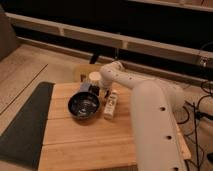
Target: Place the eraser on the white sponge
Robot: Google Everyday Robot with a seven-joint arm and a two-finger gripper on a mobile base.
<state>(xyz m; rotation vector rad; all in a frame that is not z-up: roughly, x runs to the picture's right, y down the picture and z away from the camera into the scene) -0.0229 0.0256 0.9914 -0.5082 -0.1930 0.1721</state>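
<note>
Nearest the camera, the robot's bulky white arm (150, 115) rises across the right of the pale wooden slatted desk (85, 145). A dark rectangular mat (25, 125) lies along the desk's left edge. Further in sits a dark round glossy bowl (84, 106). Just beside it on the right lies a white oblong block (109, 106), which I take to be the white sponge.

Behind the bowl's far rim the gripper (101, 91) hangs low over the desk, to the right of a pale cylindrical cup (94, 77). I cannot tell whether the jaws are released or clenched. The eraser cannot be picked out with any certainty; it may be under or within the jaws, close to the bowl's back edge.

This looks like the pick-up step, or the very start of the carry. The next move calls for a secure hold on the eraser, a lift clear of the bowl rim, and a short shift rightward and nearer to set it on the narrow sponge.
</note>
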